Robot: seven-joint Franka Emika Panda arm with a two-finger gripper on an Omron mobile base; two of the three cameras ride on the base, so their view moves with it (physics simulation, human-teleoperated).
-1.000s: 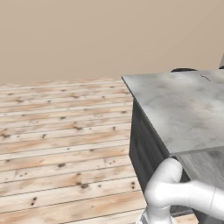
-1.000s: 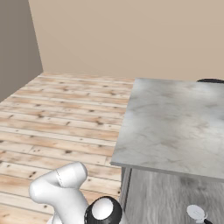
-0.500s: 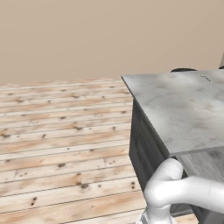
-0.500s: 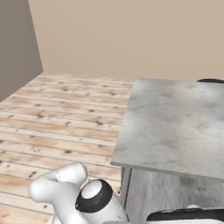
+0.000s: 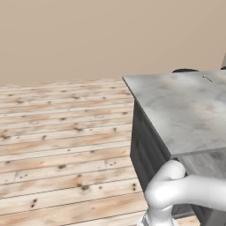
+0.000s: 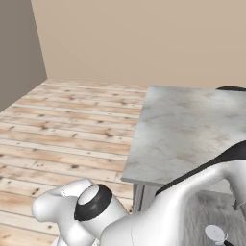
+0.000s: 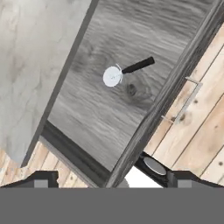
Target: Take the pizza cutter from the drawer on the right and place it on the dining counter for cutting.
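Swinging out over the open drawer [image 7: 109, 109] within the past second, the arm now carries its gripper [image 7: 111, 178] high above the pizza cutter [image 7: 124, 71] lying on the drawer floor; fingertips spread wide, empty. Dining counter [image 6: 187, 125] awaits; the descent comes next.

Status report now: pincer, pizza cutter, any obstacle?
Pincer open, above the pulled-out drawer, holding nothing. Pizza cutter flat on the drawer floor, untouched. Dining counter beside the drawer. Nothing between pincer and cutter.
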